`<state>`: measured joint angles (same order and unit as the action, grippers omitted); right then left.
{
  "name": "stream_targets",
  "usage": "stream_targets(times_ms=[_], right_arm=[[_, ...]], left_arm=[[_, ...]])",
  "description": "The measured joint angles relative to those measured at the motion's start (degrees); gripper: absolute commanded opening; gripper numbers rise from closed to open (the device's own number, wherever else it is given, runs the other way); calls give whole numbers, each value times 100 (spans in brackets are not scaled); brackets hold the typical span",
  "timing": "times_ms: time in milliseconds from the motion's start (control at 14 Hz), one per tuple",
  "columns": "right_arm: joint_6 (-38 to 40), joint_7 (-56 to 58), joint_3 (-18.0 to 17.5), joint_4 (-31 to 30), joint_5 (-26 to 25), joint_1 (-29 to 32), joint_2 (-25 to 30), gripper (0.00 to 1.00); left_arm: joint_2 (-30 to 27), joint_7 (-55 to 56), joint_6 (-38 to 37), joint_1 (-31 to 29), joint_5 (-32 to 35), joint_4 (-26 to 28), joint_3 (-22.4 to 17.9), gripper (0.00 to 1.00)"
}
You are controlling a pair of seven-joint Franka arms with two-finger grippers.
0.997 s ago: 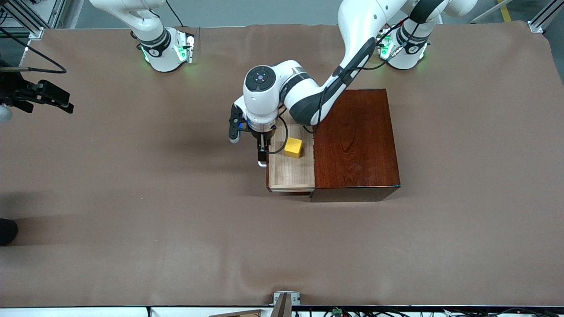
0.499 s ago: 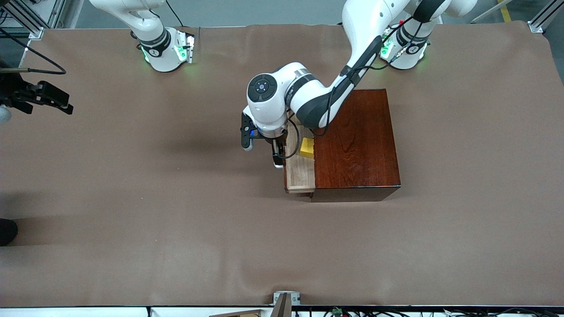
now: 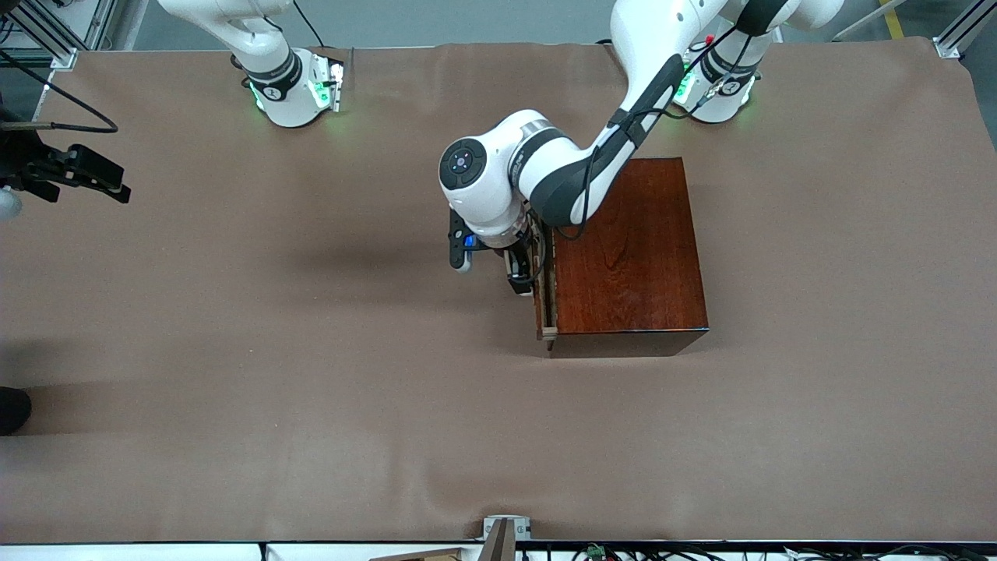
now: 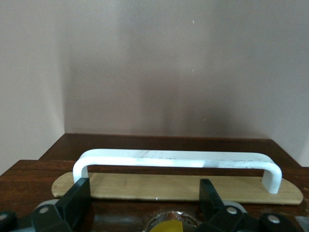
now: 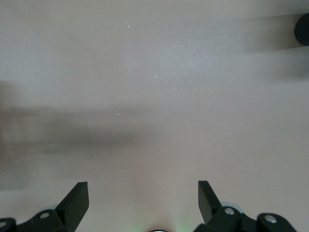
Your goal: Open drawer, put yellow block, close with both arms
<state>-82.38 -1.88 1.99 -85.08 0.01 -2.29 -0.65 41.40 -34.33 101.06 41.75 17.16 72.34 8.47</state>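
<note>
At the box's front, the left gripper (image 3: 520,279) stood spread against the drawer (image 3: 543,300), which had slid almost fully shut within a second, hiding the yellow block inside. The right gripper (image 5: 143,203), fingers apart, waited over bare table; closing looked nearly done.

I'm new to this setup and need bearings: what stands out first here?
The glossy reddish-brown wooden box sits mid-table, its drawer pushed almost fully in, only a sliver showing. The left claw, open, is at the drawer's white handle. The right claw waits open over bare table at the right arm's end.
</note>
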Motion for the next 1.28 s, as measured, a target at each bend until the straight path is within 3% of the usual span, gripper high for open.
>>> stream_targets(times_ms=[641, 997, 1282], right_arm=[[56, -36, 17, -9, 354, 213, 0, 100], [78, -35, 5, -9, 354, 213, 0, 100], [85, -36, 3, -12, 354, 213, 0, 100]], left_arm=[[-1, 106, -397, 11, 304, 37, -30, 100], [-54, 1417, 456, 48, 323, 30, 101, 100], [-533, 3906, 581, 47, -170, -70, 148, 100]])
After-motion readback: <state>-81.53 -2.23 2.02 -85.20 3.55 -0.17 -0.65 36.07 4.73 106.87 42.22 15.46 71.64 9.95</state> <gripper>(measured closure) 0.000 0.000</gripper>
